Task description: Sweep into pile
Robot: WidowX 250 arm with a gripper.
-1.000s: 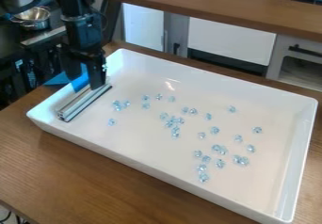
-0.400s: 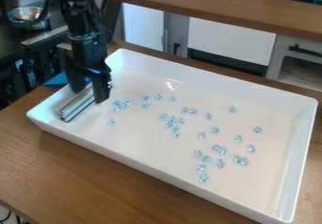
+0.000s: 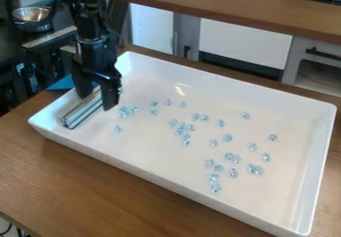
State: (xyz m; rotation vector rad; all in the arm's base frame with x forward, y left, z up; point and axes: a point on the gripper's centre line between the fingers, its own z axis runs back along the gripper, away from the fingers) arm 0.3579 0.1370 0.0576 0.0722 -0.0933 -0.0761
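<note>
Camera view is showing, at far left, a shiny round metal bowl (image 3: pixel 32 15) sitting behind the work, with a small white patch (image 3: pixel 21 67) below it bearing marks too small to read. Next, a silver, ridged metal bar (image 3: pixel 81 112) is lying aslant at the left end of a white rectangular tray (image 3: pixel 150 144), probably to leave the floor free for a sweep. At its far end the black two-finger gripper (image 3: pixel 96 103) is hanging, its jaws standing apart and straddling the bar, presumably for a grip across its narrow width. Pale-blue, glassy beads (image 3: pixel 227 138) are lying scattered from near the bar rightward, likely spread so that they are needing gathering. The raised walls are probably keeping them off the brown wooden table (image 3: pixel 100 186). Sweeping is seemingly still waiting to begin.
</note>
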